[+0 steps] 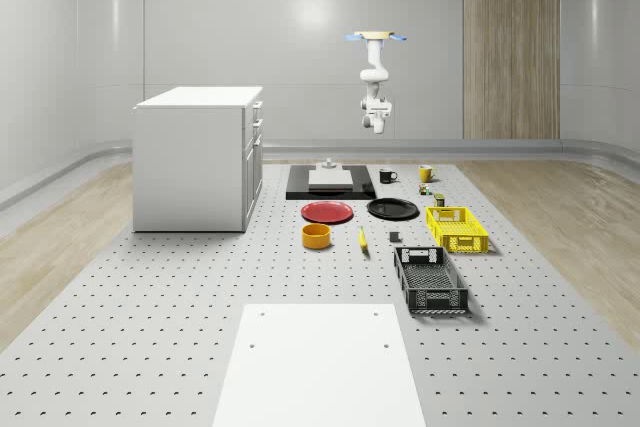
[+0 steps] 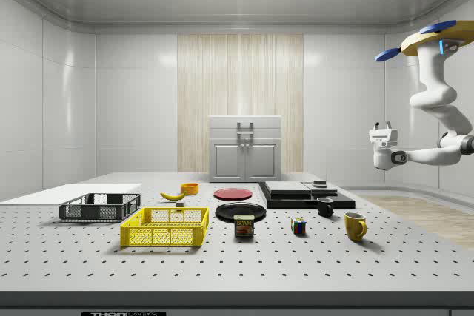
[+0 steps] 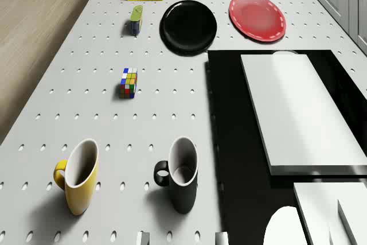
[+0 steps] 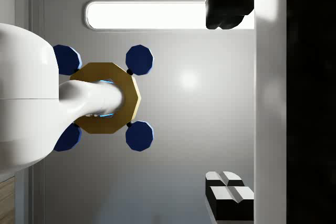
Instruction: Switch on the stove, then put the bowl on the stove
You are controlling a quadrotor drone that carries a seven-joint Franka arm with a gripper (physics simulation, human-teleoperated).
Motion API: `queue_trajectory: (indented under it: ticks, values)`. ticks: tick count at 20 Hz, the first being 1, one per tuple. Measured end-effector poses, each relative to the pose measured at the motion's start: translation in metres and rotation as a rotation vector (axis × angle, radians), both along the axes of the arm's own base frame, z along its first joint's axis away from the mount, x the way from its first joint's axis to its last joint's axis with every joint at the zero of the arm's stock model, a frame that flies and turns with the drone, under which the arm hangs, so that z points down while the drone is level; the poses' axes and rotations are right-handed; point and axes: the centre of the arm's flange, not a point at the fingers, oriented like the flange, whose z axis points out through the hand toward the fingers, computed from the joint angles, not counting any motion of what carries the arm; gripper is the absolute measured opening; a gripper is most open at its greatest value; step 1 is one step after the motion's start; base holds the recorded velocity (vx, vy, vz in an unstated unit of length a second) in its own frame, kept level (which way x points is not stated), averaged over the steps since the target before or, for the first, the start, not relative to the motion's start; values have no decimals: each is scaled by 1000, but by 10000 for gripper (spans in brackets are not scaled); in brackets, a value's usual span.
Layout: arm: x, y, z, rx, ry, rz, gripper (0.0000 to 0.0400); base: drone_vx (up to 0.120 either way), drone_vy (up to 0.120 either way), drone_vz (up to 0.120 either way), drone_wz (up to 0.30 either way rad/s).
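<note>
White boxy cabinet [image 1: 198, 157] stands on the perforated grey table [image 1: 150, 327], and just beside it lies the flat glossy black stove [image 1: 330, 183] with a pale rectangular slab on top; the drone [image 1: 376, 37], an octagonal tan plate with blue rotors, hovers high beyond the stove's far end, its smooth white jointed arm hanging down. Gripper [image 1: 377, 127] hangs in the air well above the table, fingers [image 4: 229, 196] apart, nothing between them. Round orange bowl [image 1: 317, 236] sits on the table near the matte red plate [image 1: 328, 212], well apart from the stove.
</note>
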Motion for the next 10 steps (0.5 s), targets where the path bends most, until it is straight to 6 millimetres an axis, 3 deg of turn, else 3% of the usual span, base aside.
queue_trajectory:
  ticks: [10]
  values:
    - [-2, 0, 66, 0, -8, 0, 400, 0, 0, 0, 0]
